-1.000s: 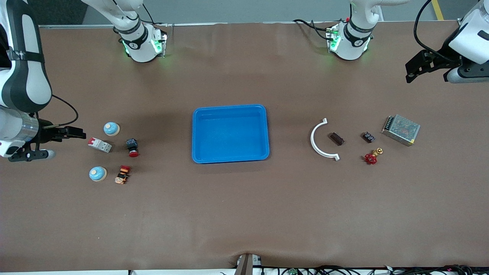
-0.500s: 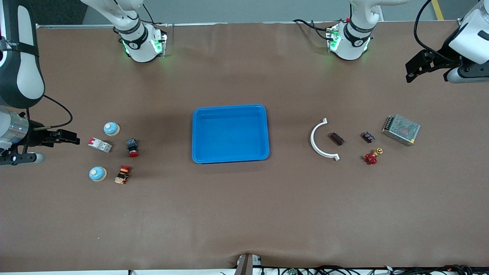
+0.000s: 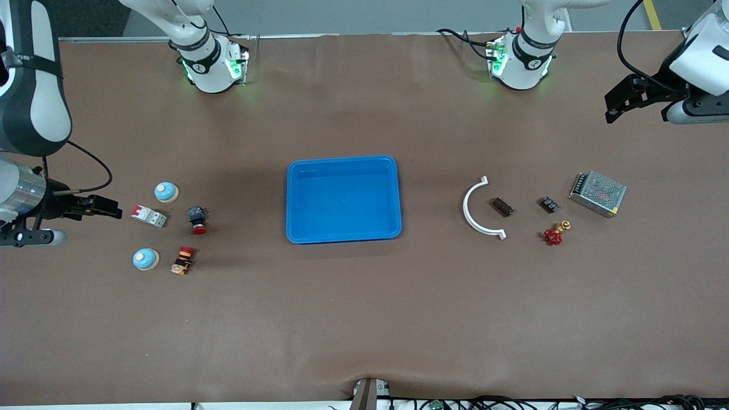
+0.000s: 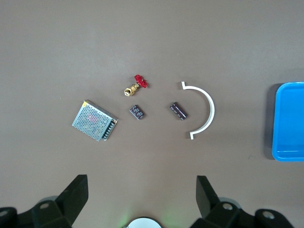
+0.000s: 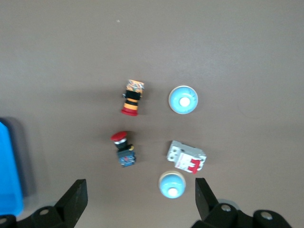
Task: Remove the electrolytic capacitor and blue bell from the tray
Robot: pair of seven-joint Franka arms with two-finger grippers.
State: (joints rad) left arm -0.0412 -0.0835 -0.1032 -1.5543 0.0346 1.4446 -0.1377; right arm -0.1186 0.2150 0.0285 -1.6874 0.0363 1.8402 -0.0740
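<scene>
**Both grippers spread and empty above the parts**

The right gripper [image 3: 97,206] hangs released, its fingers [image 5: 76,194] spread wide with nothing between them, over the right arm's end of the table. Just beside its tips lies a white circuit breaker [image 3: 148,216] with a red end. Two blue bells flank that breaker: one bell [image 3: 166,192] farther from the front camera, the other bell [image 3: 145,259] nearer. Toward the tray from these sit a red-capped push button [image 3: 197,220] and a striped red-and-orange switch [image 3: 183,259].

The blue tray [image 3: 342,199] lies mid-table, between the two grippers and well apart from each.

Toward the left arm's end come a white curved bracket [image 3: 477,208], then a dark cylindrical capacitor [image 3: 502,207] just beside it, a small black component [image 3: 549,204], a red-handled brass valve [image 3: 556,233] and a metal mesh power supply [image 3: 598,193].

The left gripper [image 3: 618,102] hovers over bare table toward the arm bases from the power supply, well apart from the capacitor. Its fingers [image 4: 78,189] are also spread apart, grasping nothing.
</scene>
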